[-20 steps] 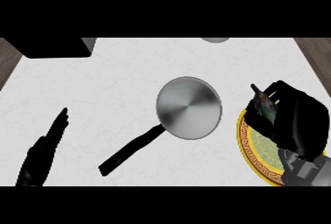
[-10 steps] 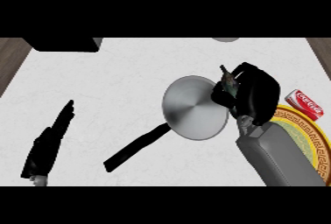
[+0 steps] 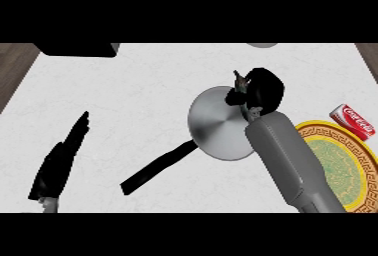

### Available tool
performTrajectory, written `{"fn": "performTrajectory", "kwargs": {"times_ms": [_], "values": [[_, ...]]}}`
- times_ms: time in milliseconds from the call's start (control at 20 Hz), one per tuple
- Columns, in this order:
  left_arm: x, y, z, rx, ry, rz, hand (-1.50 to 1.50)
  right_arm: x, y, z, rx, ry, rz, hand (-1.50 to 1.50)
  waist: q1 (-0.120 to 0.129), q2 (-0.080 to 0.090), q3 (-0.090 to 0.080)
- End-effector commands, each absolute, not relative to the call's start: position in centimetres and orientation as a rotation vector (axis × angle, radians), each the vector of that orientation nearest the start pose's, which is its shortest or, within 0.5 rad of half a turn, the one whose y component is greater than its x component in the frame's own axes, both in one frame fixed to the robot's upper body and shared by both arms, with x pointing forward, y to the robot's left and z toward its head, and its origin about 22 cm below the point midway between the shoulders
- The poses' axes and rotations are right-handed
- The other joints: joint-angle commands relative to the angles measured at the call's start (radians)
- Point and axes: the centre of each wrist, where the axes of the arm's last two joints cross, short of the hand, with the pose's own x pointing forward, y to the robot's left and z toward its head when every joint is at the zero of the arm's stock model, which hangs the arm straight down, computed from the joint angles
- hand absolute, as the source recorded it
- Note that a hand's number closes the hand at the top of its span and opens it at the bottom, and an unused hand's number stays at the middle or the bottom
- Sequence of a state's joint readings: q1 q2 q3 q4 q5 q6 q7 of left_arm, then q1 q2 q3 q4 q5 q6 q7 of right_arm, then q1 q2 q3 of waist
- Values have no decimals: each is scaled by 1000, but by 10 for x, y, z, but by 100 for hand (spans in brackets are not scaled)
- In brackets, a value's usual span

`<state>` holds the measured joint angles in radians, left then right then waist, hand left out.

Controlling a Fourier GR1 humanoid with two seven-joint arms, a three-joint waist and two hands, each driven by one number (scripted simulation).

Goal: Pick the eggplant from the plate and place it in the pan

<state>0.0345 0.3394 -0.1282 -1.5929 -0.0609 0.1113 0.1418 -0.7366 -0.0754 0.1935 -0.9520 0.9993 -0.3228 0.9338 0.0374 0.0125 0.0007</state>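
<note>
I see my right hand curled around what looks like the eggplant, mostly hidden, with its tip over the pan's one o'clock rim. The plate sits at the pan's four o'clock, with a red can just beside its twelve o'clock rim. My left hand rests straight-fingered at the pan's eight o'clock.

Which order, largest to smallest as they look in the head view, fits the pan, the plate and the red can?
1. plate, though the right forearm and the view's edge hide part of it.
2. pan, close behind, so these two are unsure.
3. red can, plainly smallest.
</note>
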Motion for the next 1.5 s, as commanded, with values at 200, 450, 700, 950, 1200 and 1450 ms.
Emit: {"fn": "performTrajectory", "kwargs": {"times_ms": [200,450,700,950,1200,1450], "values": [[240,274,22,320,-1415,-297,0,400,-133,35,-793,-914,130,-150,19,8,3],[234,277,9,314,-1407,-303,0,403,-132,29,-767,-1093,-38,-150,23,7,2],[236,279,25,299,-1410,-318,0,414,-130,49,-866,-1292,-230,-150,22,2,2],[230,280,6,317,-1385,-274,0,412,-145,43,-938,-1310,-456,-150,-12,-5,0],[220,288,24,330,-1376,-271,0,388,-181,16,-1007,-1244,-607,-150,-41,-19,0],[215,290,-1,362,-1359,-241,0,343,-204,9,-1021,-1336,-648,-150,-66,-24,-2]]}}
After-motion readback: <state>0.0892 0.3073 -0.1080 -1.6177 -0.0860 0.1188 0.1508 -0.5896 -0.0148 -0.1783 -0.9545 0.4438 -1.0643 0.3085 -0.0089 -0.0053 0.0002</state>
